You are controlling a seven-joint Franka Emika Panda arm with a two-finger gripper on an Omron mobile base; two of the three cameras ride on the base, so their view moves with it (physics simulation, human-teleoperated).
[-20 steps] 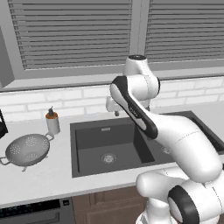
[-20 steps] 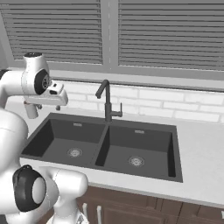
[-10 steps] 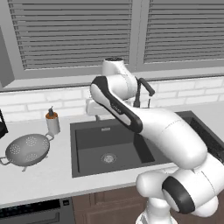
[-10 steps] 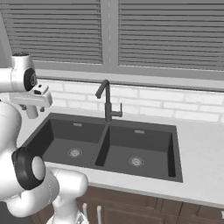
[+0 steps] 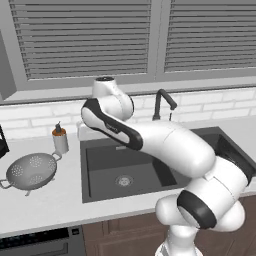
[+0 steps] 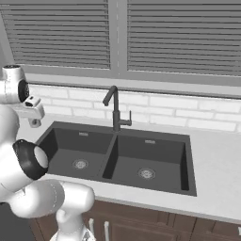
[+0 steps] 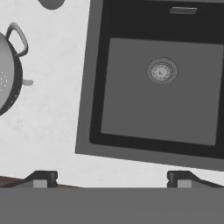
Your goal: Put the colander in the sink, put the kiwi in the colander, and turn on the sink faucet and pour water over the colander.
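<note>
The grey colander point(image 5: 31, 170) stands on the counter to the left of the dark double sink point(image 5: 102, 167); the hand view catches its rim and one loop handle at the left edge point(image 7: 8, 74). My gripper point(image 7: 111, 179) is open and empty, high above the counter strip between the colander and the left basin point(image 7: 131, 100), looking down. From the right base camera the gripper point(image 6: 34, 122) hangs over the sink's point(image 6: 155, 157) left rim. The sink faucet point(image 5: 161, 102) point(image 6: 115, 110) rises behind the divider. The kiwi and the water are out of view.
A small brown-capped soap bottle point(image 5: 60, 139) stands behind the colander, near the sink's back left corner. A dark appliance point(image 5: 2, 145) sits at the counter's far left. White brick backsplash and window blinds close off the back.
The arm has swung left, from near the faucet to the sink's left side. The jaws have stayed open.
</note>
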